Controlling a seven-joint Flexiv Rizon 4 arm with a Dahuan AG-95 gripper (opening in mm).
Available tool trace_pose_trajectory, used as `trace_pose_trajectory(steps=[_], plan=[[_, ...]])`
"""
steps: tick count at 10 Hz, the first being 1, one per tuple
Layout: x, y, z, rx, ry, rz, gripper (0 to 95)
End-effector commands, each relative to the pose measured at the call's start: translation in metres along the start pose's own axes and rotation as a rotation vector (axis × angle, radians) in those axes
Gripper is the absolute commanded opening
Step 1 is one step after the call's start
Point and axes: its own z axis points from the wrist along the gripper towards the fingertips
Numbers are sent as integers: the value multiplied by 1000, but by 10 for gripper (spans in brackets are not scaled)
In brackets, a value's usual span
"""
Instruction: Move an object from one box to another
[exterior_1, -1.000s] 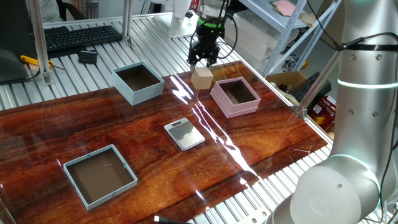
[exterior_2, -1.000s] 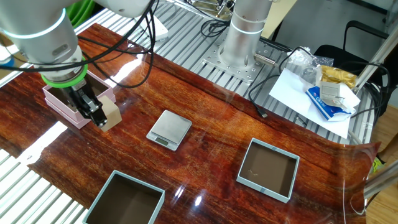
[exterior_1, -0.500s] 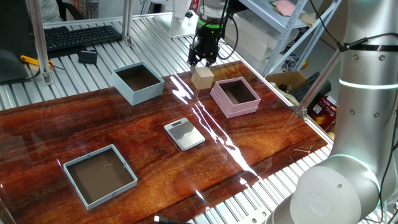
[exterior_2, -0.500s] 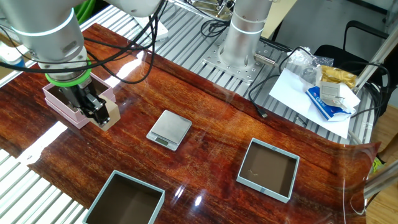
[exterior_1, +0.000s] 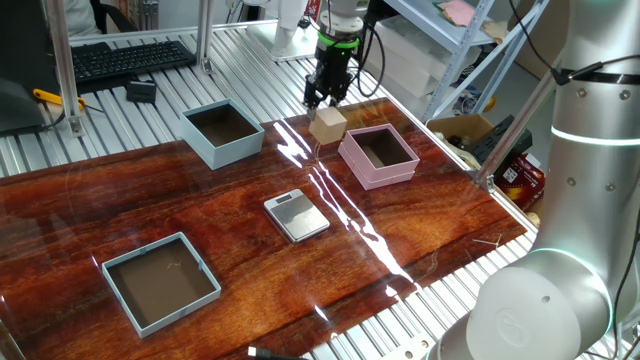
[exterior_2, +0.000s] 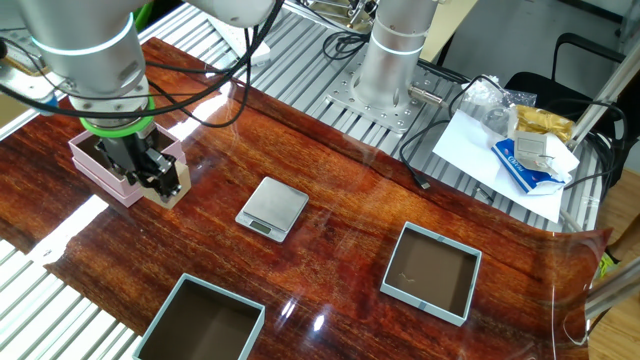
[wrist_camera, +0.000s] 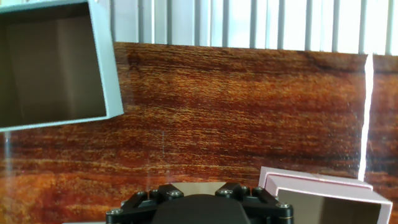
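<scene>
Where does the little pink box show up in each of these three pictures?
One fixed view: pink box right of centre, just right of the tan cube.
The other fixed view: pink box at the left edge, mostly hidden behind the arm, the cube at its right.
Hand view: pink box in the bottom right corner, cut off by the frame.
Shared landmark: the tall light blue box.

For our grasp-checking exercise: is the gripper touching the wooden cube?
Touching. The other fixed view shows the gripper's dark fingers pressed against opposite sides of the wooden cube.
</scene>
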Motion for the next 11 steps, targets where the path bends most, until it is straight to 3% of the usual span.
trace_pose_trajectory(steps=[1, 6, 8, 11], plan=[[-2, 0, 0, 1, -9, -30, 0], [-2, 0, 0, -4, -12, -42, 0], [-2, 0, 0, -25, -13, -23, 0], [-2, 0, 0, -20, -16, -19, 0]])
